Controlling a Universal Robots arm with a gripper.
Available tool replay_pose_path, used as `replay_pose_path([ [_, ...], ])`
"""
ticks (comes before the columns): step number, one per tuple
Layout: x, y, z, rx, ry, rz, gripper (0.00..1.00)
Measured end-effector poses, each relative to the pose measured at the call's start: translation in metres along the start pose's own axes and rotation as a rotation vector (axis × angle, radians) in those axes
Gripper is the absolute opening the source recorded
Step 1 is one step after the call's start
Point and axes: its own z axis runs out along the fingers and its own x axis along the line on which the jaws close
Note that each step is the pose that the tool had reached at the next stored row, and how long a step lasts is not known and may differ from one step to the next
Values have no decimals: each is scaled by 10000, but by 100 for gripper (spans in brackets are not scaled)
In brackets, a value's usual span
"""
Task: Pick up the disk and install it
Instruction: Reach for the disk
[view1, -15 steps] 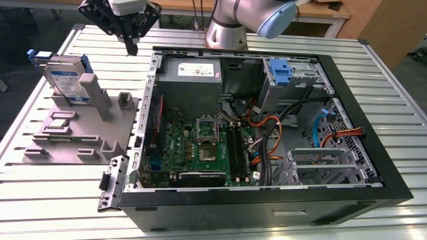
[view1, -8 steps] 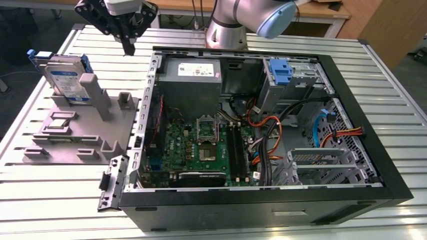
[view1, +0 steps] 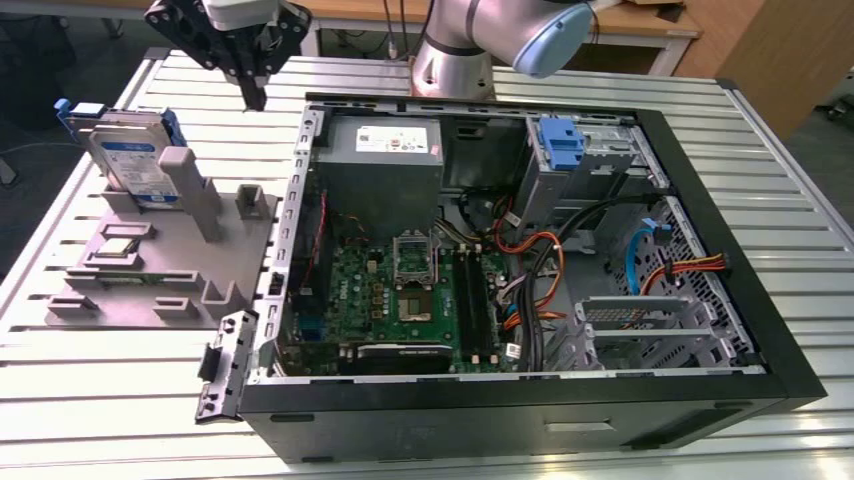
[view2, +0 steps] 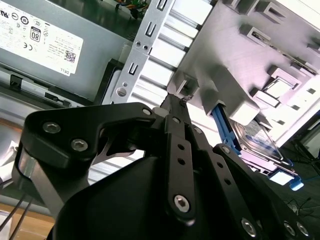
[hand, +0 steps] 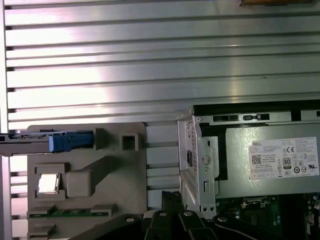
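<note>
We judge pick step not yet begun: gripper (view1: 252, 98) clenched, empty, hovers over tabletop (view1: 107, 400) between holder (view1: 134, 270) and case (view1: 534, 420). Disk (view1: 134, 165) upright in holder, untouched. Grasp calls for opening over disk's top edge.

Shiny ribbed metal table (view1: 120, 400), matt grey plastic fixture (view1: 187, 270), matt black tool (view1: 254, 100).

Robotics lab or assembly workshop. Ribbed aluminium tabletop (view1: 107, 400) carries robot arm (view1: 461, 40) standing at far edge, open desktop computer case (view1: 534, 410) with motherboard (view1: 400, 290) and cables exposed, grey moulded fixture (view1: 200, 285) racking loose computer parts. Wooden furniture (view1: 761, 50) stands beyond tabletop.
</note>
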Motion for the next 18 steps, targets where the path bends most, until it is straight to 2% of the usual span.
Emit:
replay_pose_path([
  [14, 236, 13, 2, -1, 0, -1, 10],
  [18, 255, 15, 2, -1, 0, -1, 10],
])
